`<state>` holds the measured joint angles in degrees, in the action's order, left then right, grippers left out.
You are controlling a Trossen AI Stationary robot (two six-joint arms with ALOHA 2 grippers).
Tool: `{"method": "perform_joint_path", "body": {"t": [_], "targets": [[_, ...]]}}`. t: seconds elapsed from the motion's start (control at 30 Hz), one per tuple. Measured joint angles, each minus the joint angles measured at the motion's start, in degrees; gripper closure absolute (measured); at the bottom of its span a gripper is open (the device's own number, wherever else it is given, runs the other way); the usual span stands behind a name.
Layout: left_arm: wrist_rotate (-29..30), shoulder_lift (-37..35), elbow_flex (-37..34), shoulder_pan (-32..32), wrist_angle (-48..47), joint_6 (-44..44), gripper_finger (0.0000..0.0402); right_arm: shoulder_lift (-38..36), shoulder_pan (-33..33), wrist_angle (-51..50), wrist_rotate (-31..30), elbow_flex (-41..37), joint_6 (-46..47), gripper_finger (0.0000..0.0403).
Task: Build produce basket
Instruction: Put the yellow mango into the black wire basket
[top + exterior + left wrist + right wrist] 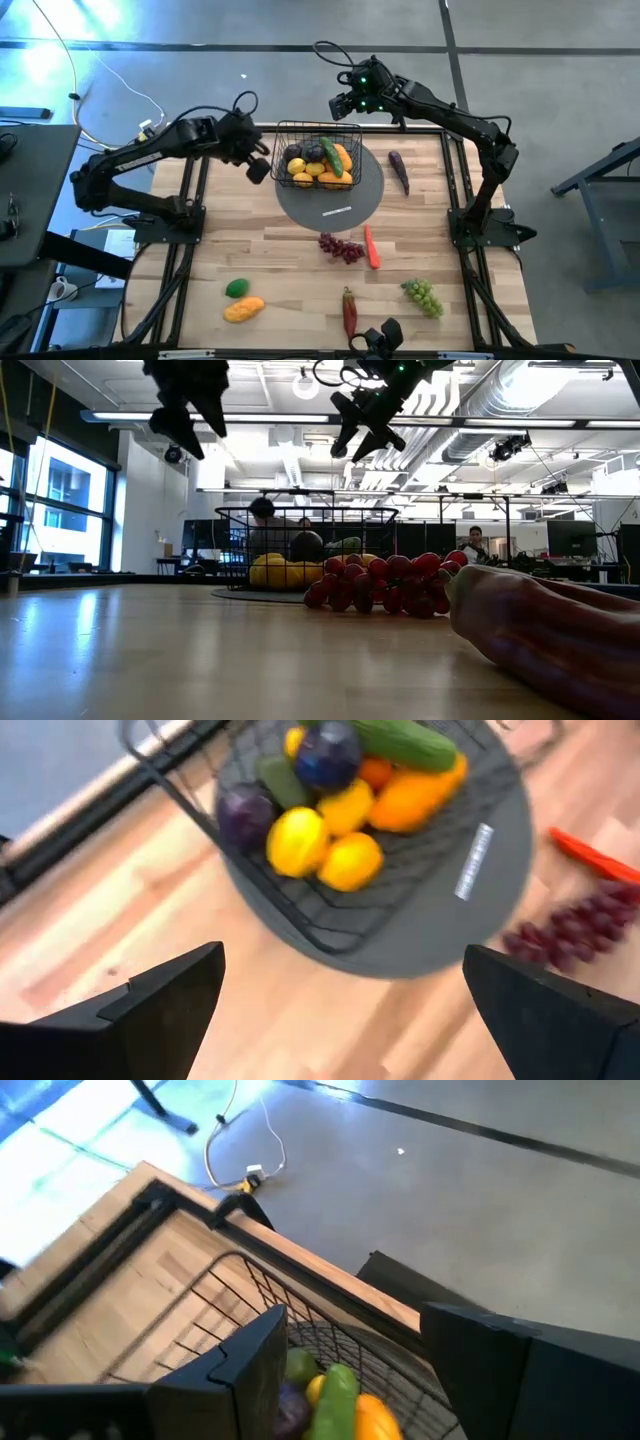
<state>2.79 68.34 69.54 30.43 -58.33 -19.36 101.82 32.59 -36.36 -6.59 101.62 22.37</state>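
**Half-filled basket waits between two raised arms**

The black wire basket [318,153] sits on a round grey mat [340,200] at the far middle of the bench [250,260], already holding yellow lemons [320,845], purple plums [325,755], a green cucumber [405,742] and an orange piece. The left gripper [256,160] hangs in the air just beside the basket's left wall, its jaws spread wide and holding nothing — a stance that looks like readiness for another pick. The right gripper [348,104] hovers just beyond the basket's far rim, jaws parted and empty, seemingly clear of the opening so the load can settle.

Much produce lies outside the basket, on the side nearer the camera: red grapes [341,248] and an orange carrot [372,247] close to the mat, a dark purple piece [399,171] to the basket's right, and farther off green grapes [423,296], a red pepper [349,310], a mango [244,309] and a small green fruit [236,288]. By this layout the job is roughly half done — the grapes nearest the mat look the easiest next reach.
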Motion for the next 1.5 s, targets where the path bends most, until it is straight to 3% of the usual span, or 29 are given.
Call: {"method": "perform_joint_path", "body": {"t": [0.2, 0.53, 1.1, 1.5], "targets": [[-0.2, -1.3, 0.0, -7.3, -1.5, -5.1, 0.0002, 0.0, 0.0, -1.2, 4.5, 0.0, 7.1, 0.0192], [-0.1, -1.6, 0.0, -23.3, -5.3, -14.5, 0.0002, 0.0, -1.9, -1.9, 13.6, 0.0, 10.2, 0.0192], [0.0, -1.5, 0.0, -49.8, -5.1, -26.0, 0.0002, 0.0, -15.6, -2.9, 14.2, 0.0, 9.2, 0.0192], [0.8, -1.5, 0.0, -63.4, -4.7, -32.0, 0.0002, -3.8, -24.4, -4.7, 12.5, 0.0, 9.0, 0.0192]]}}
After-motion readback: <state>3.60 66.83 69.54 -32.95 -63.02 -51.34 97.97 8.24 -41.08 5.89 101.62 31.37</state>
